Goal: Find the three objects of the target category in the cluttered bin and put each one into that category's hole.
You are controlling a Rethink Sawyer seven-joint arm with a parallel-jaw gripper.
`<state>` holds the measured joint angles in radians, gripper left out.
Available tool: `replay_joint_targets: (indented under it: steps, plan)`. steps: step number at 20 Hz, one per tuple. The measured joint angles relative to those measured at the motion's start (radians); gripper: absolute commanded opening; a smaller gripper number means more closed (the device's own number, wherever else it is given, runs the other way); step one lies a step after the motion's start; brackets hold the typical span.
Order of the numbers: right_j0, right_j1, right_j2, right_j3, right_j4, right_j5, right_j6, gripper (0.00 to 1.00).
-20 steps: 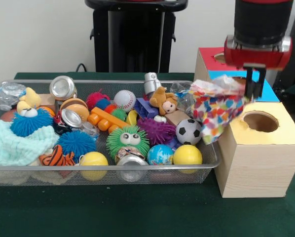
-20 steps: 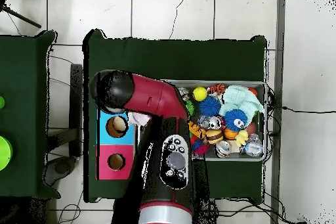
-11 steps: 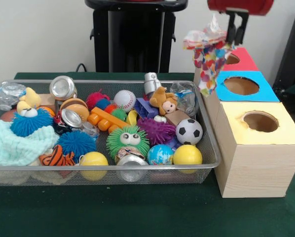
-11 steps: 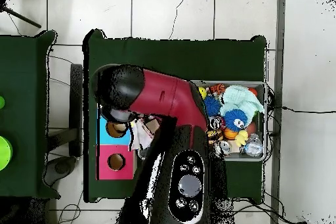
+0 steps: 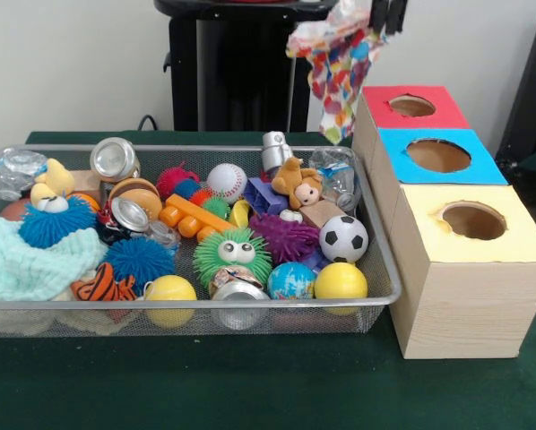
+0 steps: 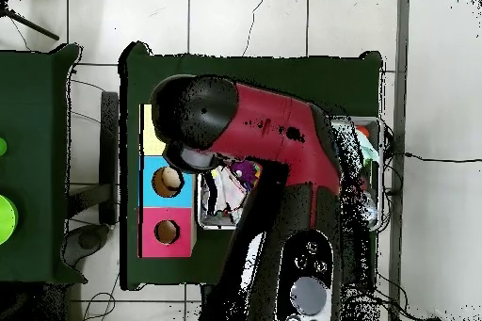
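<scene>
My gripper (image 5: 389, 16) shows only its fingertips at the top edge, shut on a colourful spotted cloth (image 5: 334, 61). The cloth hangs high in the air, above the bin's right end and just left of the red box. In the overhead view the red arm covers most of the bin, and the spotted cloth (image 6: 224, 191) shows beneath it, beside the boxes. Three wooden boxes stand in a row, each with a round hole: red (image 5: 412, 106), blue (image 5: 438, 154) and yellow (image 5: 472, 219). The wire bin (image 5: 205, 305) is packed with toys.
The bin holds a soccer ball (image 5: 343, 238), a yellow ball (image 5: 341, 280), a green fuzzy toy (image 5: 233, 254), a teddy bear (image 5: 297, 184), a metal can (image 5: 114, 159) and a pale knit cloth (image 5: 17, 260). A second green table (image 6: 33, 162) stands apart.
The gripper has risen and moved left in the front view with the spotted cloth, from low over the yellow box to high beside the red box.
</scene>
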<state>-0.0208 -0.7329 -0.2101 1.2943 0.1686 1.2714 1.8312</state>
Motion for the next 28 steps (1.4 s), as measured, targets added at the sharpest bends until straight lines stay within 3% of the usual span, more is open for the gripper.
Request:
replay_joint_targets:
  steps: [5,11,21,28]
  plan:
    - [-0.005,-0.022,0.0,-0.055,-0.02,0.136,0.0,0.0]
    - [-0.005,-0.042,0.0,-0.087,-0.02,0.198,0.0,0.0]
    - [-0.001,-0.053,0.0,-0.09,-0.016,0.182,0.0,0.0]
    - [0.028,-0.042,0.0,-0.078,0.013,0.033,0.0,0.0]
